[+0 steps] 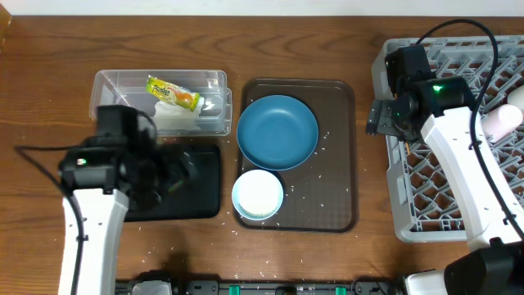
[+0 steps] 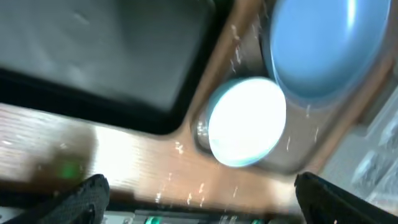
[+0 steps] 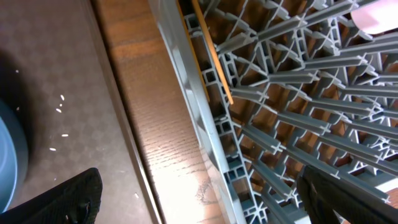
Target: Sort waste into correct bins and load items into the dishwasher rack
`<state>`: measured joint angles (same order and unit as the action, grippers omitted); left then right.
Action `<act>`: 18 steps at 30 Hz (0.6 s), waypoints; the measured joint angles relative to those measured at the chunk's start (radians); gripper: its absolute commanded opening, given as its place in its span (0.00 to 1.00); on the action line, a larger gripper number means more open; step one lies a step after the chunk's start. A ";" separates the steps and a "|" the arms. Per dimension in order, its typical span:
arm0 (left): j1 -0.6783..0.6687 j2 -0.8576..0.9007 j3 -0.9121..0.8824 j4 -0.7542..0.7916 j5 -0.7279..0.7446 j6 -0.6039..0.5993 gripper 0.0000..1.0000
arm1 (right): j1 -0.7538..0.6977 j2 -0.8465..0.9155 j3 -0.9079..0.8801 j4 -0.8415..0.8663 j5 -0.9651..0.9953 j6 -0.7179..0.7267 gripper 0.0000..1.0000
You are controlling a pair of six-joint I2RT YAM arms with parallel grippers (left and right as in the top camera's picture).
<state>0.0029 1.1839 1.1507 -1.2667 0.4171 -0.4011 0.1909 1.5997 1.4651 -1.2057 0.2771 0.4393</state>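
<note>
Blue plate (image 1: 277, 131): on brown tray (image 1: 340, 205), white bowl (image 1: 258, 194) beside, rice grains (image 3: 64, 134) scattered.
Wrapper (image 1: 173, 93): in clear tub (image 1: 106, 82) left of tray; print unreadable.
Rack (image 1: 393, 188): right of tray.
Left hand (image 2: 202, 202): open, over black tub (image 1: 205, 197).
Right hand (image 3: 205, 205): open, at rack edge.
Tabletop (image 1: 49, 82): brown wood grain.

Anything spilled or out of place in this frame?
Yes: loose white rice grains are scattered over the flat brown tray and onto the wooden table by its front edge. A thin wooden chopstick lies along the wall of the grey lattice rack.
</note>
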 measured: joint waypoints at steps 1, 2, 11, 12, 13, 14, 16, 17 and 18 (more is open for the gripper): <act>-0.046 0.000 0.000 -0.015 0.013 0.023 0.98 | 0.000 0.000 0.000 0.000 0.002 0.000 0.99; -0.079 0.000 0.000 -0.021 0.022 0.039 0.98 | 0.000 0.000 0.000 0.000 0.005 0.000 0.99; -0.444 0.000 -0.002 -0.001 -0.138 -0.040 0.98 | 0.000 0.000 0.000 0.000 0.009 0.000 0.99; -0.466 0.000 -0.004 0.018 -0.161 -0.059 0.98 | 0.000 0.000 0.000 0.000 0.010 0.000 0.99; -0.490 0.000 -0.010 0.041 -0.180 -0.079 0.98 | 0.000 0.000 0.000 0.000 0.010 0.000 0.99; -0.512 0.001 -0.014 0.058 -0.196 -0.098 0.98 | 0.000 0.000 0.000 0.000 0.010 0.000 0.99; -0.545 0.005 -0.017 0.077 -0.217 -0.121 0.98 | 0.000 0.000 0.000 0.000 0.011 0.000 0.99; -0.558 0.006 -0.018 0.089 -0.222 -0.130 0.98 | 0.000 0.000 0.000 0.000 0.011 0.000 0.99; -0.570 0.006 -0.019 0.105 -0.232 -0.135 0.98 | 0.000 0.000 0.000 0.000 0.011 0.000 0.99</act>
<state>-0.5671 1.1904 1.1320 -1.1614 0.1856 -0.5365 0.1909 1.5997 1.4651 -1.2053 0.2882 0.4389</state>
